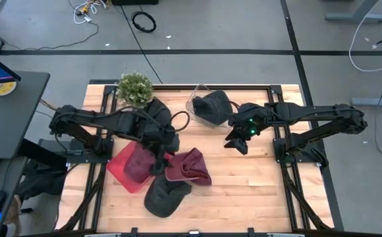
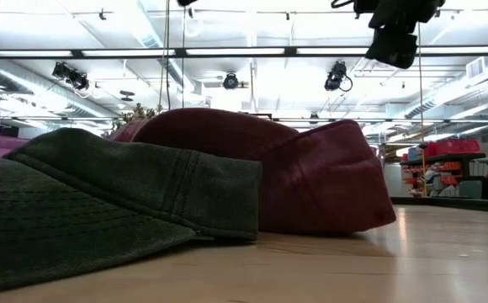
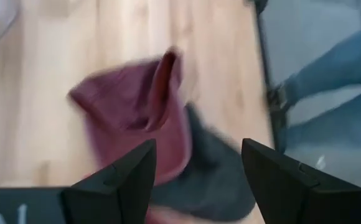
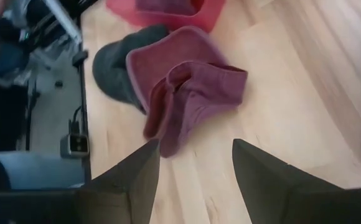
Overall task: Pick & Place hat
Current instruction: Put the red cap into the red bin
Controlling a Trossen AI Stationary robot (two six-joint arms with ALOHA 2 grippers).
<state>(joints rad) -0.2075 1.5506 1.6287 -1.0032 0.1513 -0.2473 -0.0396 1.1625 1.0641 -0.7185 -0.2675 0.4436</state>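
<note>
A maroon hat (image 1: 190,166) lies crumpled on the wooden table near its middle, and shows too in the right wrist view (image 4: 190,93) and the left wrist view (image 3: 137,118). Its near-left edge lies against a dark grey cap (image 1: 164,195) (image 2: 101,202). My left gripper (image 1: 158,164) (image 3: 196,149) hangs open above the maroon hat's left edge, nothing between its fingers. My right gripper (image 1: 238,143) (image 4: 196,146) is open in the air to the hat's far right, pointing down toward it.
A red tray (image 1: 120,172) holding another maroon hat sits left of the middle, under my left arm. At the far edge stand a clear bin (image 1: 197,112) with a dark hat in it and a small potted plant (image 1: 135,87). Bare wood lies right of the hats.
</note>
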